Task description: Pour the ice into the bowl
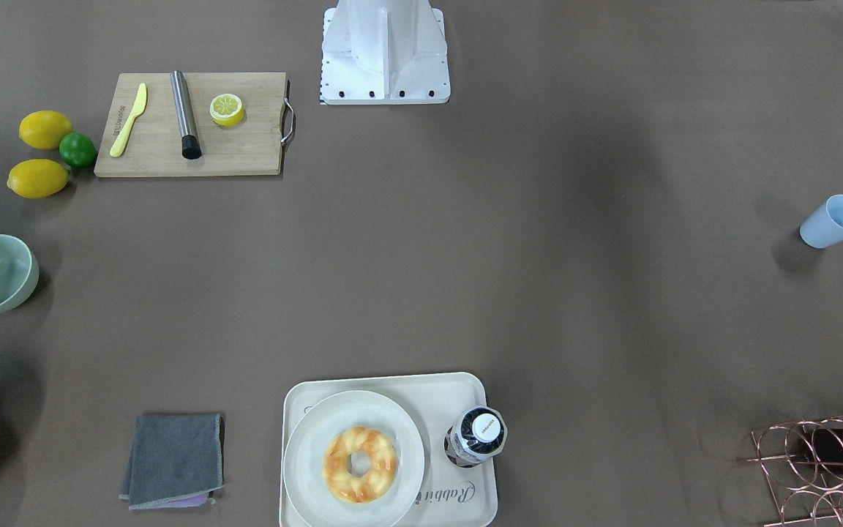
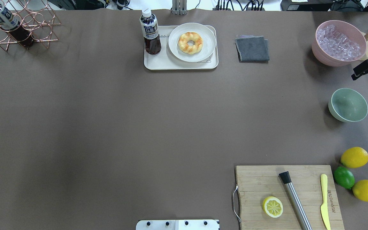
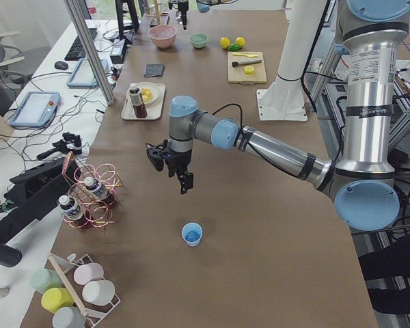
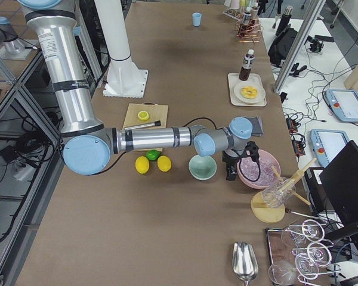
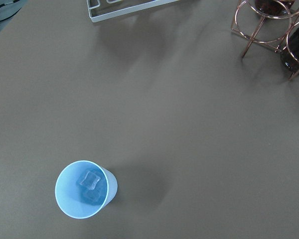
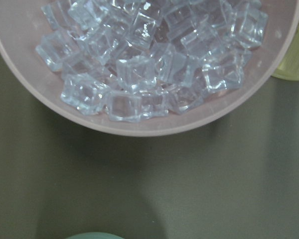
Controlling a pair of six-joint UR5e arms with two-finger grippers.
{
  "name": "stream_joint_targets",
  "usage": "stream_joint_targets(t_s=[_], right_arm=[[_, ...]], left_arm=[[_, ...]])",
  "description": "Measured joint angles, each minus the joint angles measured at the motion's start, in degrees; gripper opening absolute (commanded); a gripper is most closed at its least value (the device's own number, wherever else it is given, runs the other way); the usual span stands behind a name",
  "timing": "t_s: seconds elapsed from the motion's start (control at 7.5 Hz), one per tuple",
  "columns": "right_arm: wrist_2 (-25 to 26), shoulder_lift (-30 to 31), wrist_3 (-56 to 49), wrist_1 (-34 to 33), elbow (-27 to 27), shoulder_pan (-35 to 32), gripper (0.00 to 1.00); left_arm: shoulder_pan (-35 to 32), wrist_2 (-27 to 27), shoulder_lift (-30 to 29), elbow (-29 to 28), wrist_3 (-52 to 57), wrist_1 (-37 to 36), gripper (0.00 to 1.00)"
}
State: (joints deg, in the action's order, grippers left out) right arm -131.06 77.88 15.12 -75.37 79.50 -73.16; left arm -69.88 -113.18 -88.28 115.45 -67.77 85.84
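A few small clear cubes of ice (image 5: pixel 89 181) lie in the bottom of a light blue cup (image 5: pixel 111 188), which stands upright and alone on the brown table. My left gripper (image 3: pixel 172 171) hangs above that cup (image 3: pixel 191 234), apart from it. It is open. The mint-green bowl (image 2: pixel 348 105) sits empty far across the table, near the pink tub. My right gripper (image 4: pixel 238 170) hovers between the bowl (image 4: pixel 202 167) and the tub, holding nothing I can see. It is open too.
A pink tub (image 2: pixel 337 60) full of ice cubes stands beside the bowl. Lemons (image 2: pixel 355 157), a lime and a cutting board (image 2: pixel 257 182) lie nearby. A tray (image 2: pixel 158 62) with a doughnut plate and a bottle, a grey cloth (image 2: pixel 252 48) and a copper bottle rack (image 2: pixel 30 24) line the far edge.
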Motion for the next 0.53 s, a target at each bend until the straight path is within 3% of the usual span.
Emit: stream_joint_targets(t_s=[0.53], right_arm=[[0.53,3.25,3.75,9.36,-3.30,1.36,0.97]], left_arm=[[7.04,10.36,-0.04,1.76,-13.45,-5.09,0.97]])
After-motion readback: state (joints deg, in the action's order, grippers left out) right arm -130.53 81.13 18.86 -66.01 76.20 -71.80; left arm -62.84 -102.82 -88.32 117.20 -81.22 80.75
